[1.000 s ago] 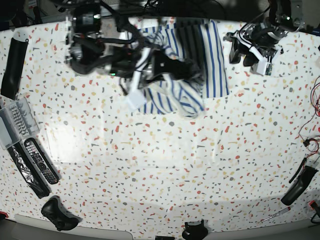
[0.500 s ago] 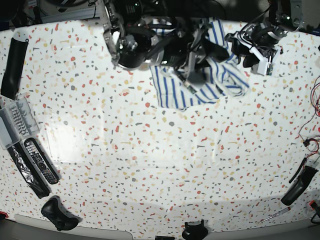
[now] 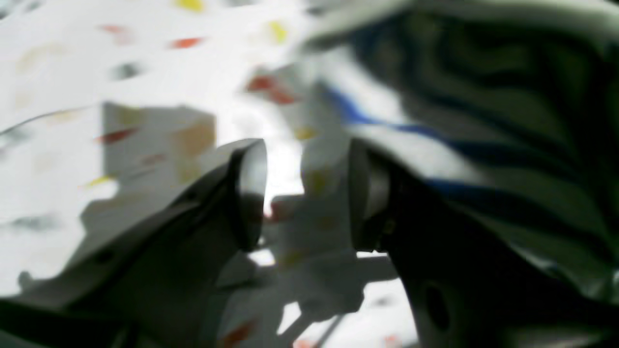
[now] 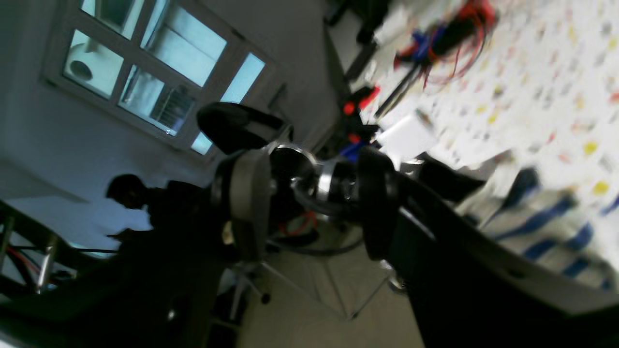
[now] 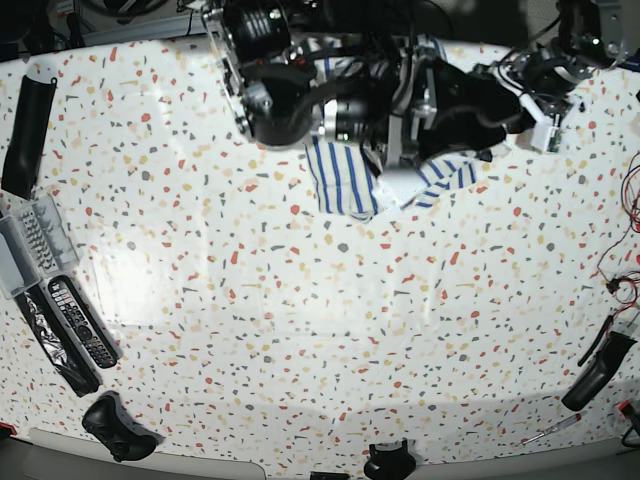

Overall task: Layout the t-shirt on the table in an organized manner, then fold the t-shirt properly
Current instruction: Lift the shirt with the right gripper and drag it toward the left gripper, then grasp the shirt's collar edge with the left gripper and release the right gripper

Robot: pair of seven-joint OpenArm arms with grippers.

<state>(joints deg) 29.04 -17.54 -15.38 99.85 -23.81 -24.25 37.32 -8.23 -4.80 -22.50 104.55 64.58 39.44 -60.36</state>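
The t-shirt (image 5: 344,180), white with blue stripes, lies bunched at the far middle of the table (image 5: 300,330). My right arm stretches across it toward the right and hides most of it. In the right wrist view the right gripper (image 4: 312,203) is open with nothing between its fingers, and striped cloth (image 4: 541,217) lies just below one finger. The left gripper (image 3: 307,198) is open low over the table, with a fold of the t-shirt (image 3: 435,135) right beside its right finger (image 3: 367,203). In the base view the left arm (image 5: 545,105) sits at the shirt's right edge.
Along the left edge lie a black case (image 5: 25,125), a grey tray (image 5: 25,245) and remote controls (image 5: 80,320). A game controller (image 5: 115,425) sits at the front left. A black tool (image 5: 595,370) and red wires (image 5: 630,200) are at the right edge.
My right arm has swung rightward across the t-shirt and its gripper has opened, letting the cloth go. The shirt has shifted right and bunched up. The left arm has moved a little to the right.
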